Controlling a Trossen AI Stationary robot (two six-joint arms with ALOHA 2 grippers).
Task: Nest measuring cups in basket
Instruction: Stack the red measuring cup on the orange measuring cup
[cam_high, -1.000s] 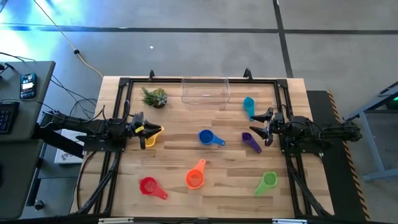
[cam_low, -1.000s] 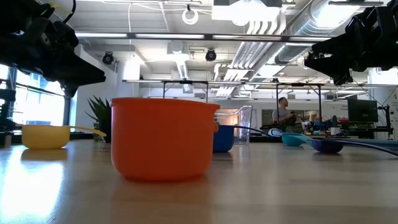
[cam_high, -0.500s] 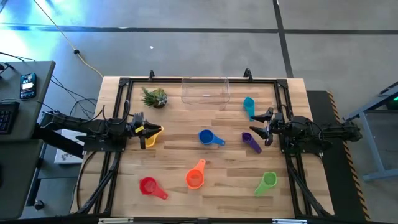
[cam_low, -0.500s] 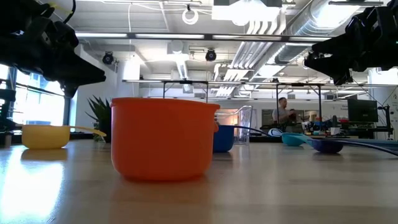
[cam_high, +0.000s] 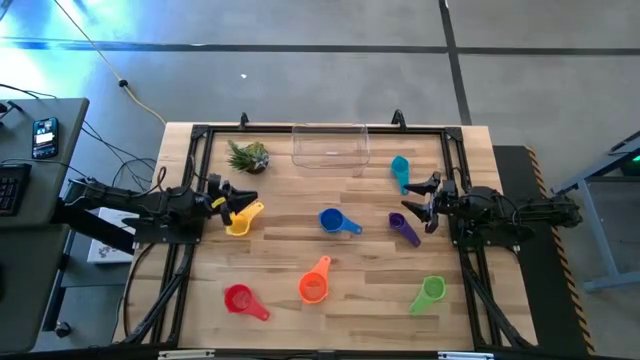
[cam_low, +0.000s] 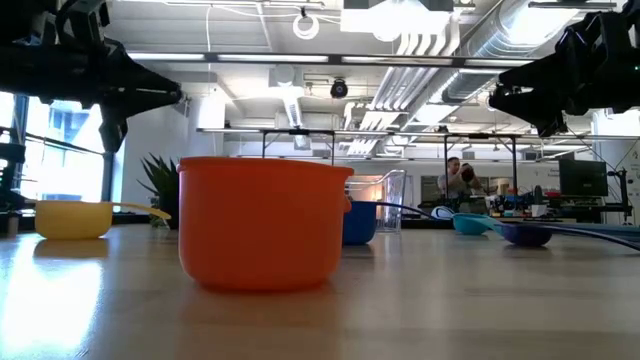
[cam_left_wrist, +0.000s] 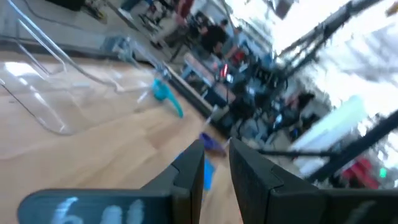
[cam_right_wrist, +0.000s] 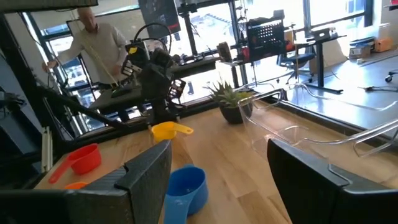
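Seven measuring cups rest on their bases on the wooden table: yellow (cam_high: 239, 224), blue (cam_high: 333, 221), teal (cam_high: 400, 168), purple (cam_high: 403, 227), orange (cam_high: 314, 285), red (cam_high: 240, 299), green (cam_high: 430, 291). The clear basket (cam_high: 330, 145) stands at the far edge, with no cup in it. My left gripper (cam_high: 222, 197) hovers above the table just left of the yellow cup; its fingers (cam_left_wrist: 193, 168) stand a narrow gap apart and hold nothing. My right gripper (cam_high: 428, 204) hangs wide open right of the purple cup, above the table.
A small spiky green plant (cam_high: 248, 156) sits left of the basket. Black frame rails (cam_high: 200, 140) border the table's left, right and far sides. The orange cup (cam_low: 262, 222) stands close before the low camera. People move in the room beyond the table.
My left gripper has drawn back a little toward the table's left and far edges and has turned about its own axis, so that more of the yellow cup shows in the high view. The cups, the basket and the right arm have kept still.
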